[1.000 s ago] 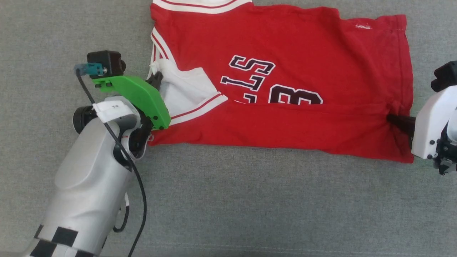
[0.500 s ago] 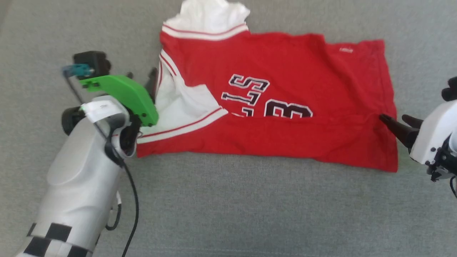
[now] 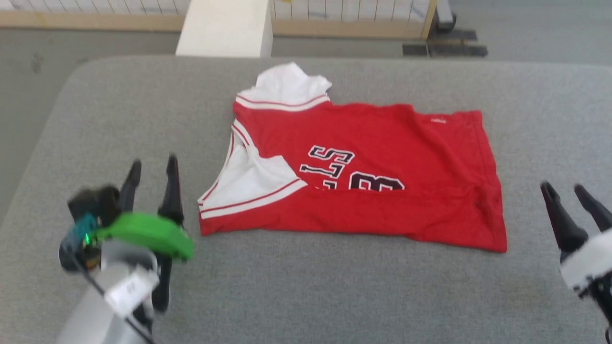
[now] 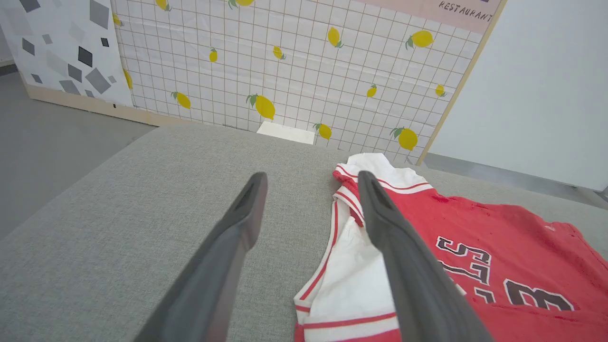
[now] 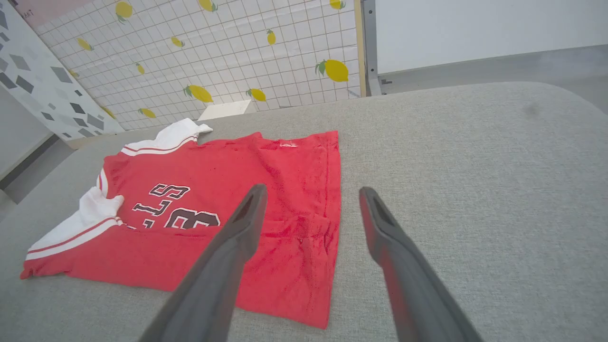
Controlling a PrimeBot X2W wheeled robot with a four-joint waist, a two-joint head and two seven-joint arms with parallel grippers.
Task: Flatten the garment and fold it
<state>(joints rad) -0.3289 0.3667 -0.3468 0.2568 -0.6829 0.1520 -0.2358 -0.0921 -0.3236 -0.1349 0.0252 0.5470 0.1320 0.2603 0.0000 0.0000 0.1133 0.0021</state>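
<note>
The garment (image 3: pixel 363 143) is a bright red jersey with white panels, striped trim and dark lettering. It lies on the grey padded surface (image 3: pixel 334 296), its near edge folded over the lower part of the lettering. It also appears in the left wrist view as garment (image 4: pixel 498 237) and in the right wrist view as garment (image 5: pixel 228 180). My left gripper (image 3: pixel 153 165) stands open to the left of the jersey, apart from it and holding nothing. My right gripper (image 3: pixel 564 188) is open to the right of the jersey, also apart and empty.
The grey surface has rounded far corners and ends at a far edge (image 3: pixel 143 59). Beyond it stand a pale block (image 3: pixel 224 28) and a tiled lemon-print wall panel (image 4: pixel 285 61). A grey floor (image 3: pixel 28 91) lies to the left.
Both grippers have opened and let go of the jersey, then drawn back toward me and away from its two ends. The head camera has tilted up, so the far edge and wall now show.
</note>
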